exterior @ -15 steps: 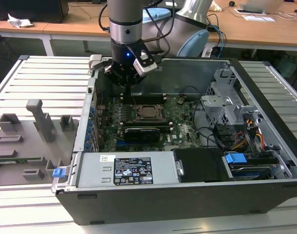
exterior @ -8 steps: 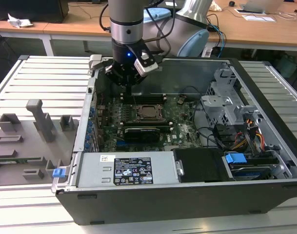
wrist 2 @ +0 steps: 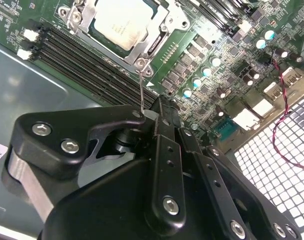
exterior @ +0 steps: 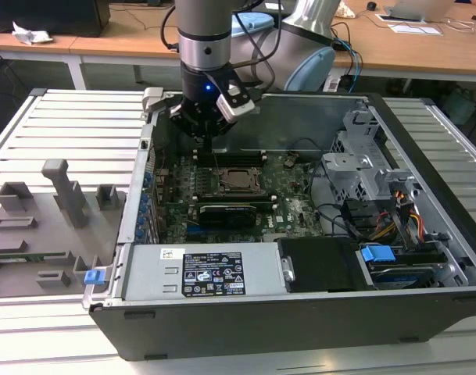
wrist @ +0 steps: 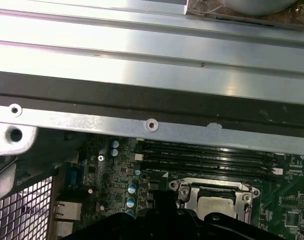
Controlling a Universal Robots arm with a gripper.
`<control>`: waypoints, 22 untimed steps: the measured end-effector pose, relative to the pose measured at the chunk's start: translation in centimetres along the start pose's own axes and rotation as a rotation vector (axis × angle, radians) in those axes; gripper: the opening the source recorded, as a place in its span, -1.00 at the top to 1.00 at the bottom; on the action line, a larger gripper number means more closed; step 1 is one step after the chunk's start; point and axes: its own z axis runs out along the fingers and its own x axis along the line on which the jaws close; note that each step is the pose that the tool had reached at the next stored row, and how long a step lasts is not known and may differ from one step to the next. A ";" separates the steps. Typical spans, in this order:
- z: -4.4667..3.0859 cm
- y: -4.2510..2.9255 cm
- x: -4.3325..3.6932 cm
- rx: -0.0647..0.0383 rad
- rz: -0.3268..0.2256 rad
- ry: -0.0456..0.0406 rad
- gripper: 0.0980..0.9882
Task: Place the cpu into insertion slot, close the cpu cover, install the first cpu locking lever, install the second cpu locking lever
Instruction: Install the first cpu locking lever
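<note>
The cpu (wrist 2: 119,22), a pale silvery square, lies in the insertion slot (exterior: 239,179) on the green board. The silver cpu cover (wrist 2: 159,27) lies flat around it, framing its top. One thin wire locking lever (wrist 2: 141,85) rises from the socket's corner to my gripper (wrist 2: 161,102). The gripper's fingers are shut, and the lever's free end rests against their side. In the exterior view my gripper (exterior: 210,139) hangs inside the open computer case, just behind the socket. The first wrist view shows the cpu (wrist: 214,204) under the cover (wrist: 191,190).
Long black memory slots (wrist 2: 82,55) run beside the socket. The case's metal wall (wrist: 152,125) stands close behind my gripper. A power supply (exterior: 198,269) and a drive cage (exterior: 363,168) fill the case's front and the exterior view's right. Grey fixtures (exterior: 50,219) sit outside on the exterior view's left.
</note>
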 end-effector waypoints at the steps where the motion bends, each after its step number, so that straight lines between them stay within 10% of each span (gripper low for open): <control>1: 0.00 0.00 -0.03 0.000 0.000 0.0000 0.98; 22: 0.01 -0.06 -0.66 0.000 0.000 0.0000 0.98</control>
